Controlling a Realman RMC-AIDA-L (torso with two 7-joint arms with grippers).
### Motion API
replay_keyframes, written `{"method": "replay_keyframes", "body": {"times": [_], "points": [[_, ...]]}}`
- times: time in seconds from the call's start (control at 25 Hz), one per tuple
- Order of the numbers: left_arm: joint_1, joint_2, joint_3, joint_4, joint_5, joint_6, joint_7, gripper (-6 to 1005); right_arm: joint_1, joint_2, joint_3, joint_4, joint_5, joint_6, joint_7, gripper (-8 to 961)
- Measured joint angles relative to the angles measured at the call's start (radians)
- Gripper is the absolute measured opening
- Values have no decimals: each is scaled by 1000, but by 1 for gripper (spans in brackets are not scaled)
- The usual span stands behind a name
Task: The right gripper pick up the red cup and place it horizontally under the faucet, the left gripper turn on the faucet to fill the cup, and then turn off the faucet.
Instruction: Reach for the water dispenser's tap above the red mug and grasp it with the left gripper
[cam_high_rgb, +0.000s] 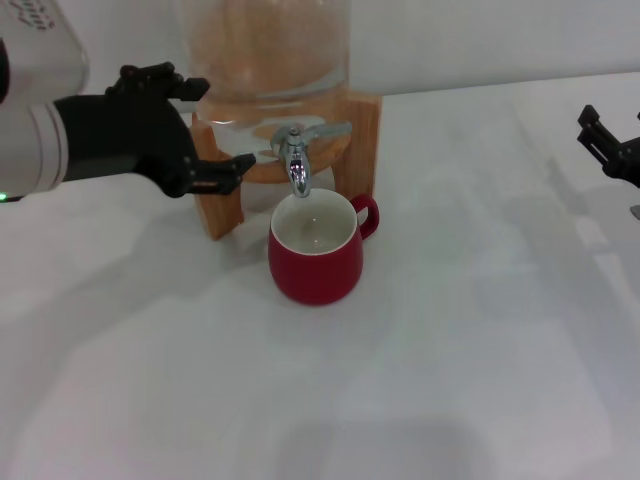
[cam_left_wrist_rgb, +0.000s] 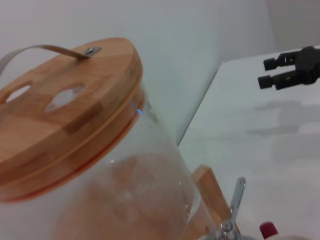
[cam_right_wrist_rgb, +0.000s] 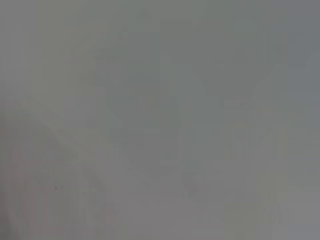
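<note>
Clearly, in the head view, the red cup (cam_high_rgb: 316, 252) stood upright on the white table (cam_high_rgb: 480, 380), directly beneath the faucet (cam_high_rgb: 297, 160), whose flat lever pointed sideways. The left gripper (cam_high_rgb: 208, 140) hovered just beside the lever, fingers spread wide around nothing, one finger high near the glass jar (cam_high_rgb: 265, 50) and the other low against the wooden stand (cam_high_rgb: 362, 140). The right gripper (cam_high_rgb: 610, 148) sat well apart at the table's edge; it was open. Judging from this, the low finger could snag the stand and shift the whole dispenser, moving the spout off the cup. In the left wrist view, the jar's wooden lid (cam_left_wrist_rgb: 65, 110) filled the upper left of the frame, with the lever (cam_left_wrist_rgb: 236, 200) seen edge-on below; such a thin target could slip between the fingers, leaving water running and the cup overflowing. The right wrist view showed only blank grey, nothing to judge.
</note>
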Motion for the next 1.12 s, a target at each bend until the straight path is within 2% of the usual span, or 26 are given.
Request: {"method": "replay_keyframes", "body": {"times": [0.36, 1.12], "points": [[-71, -1, -8, -75, -18, -15, 17, 881, 1, 0, -7, 0, 0, 0, 7, 845], [-138, -1, 24, -178, -61, -32, 50, 881, 1, 0, -16, 0, 0, 0, 7, 845]]}}
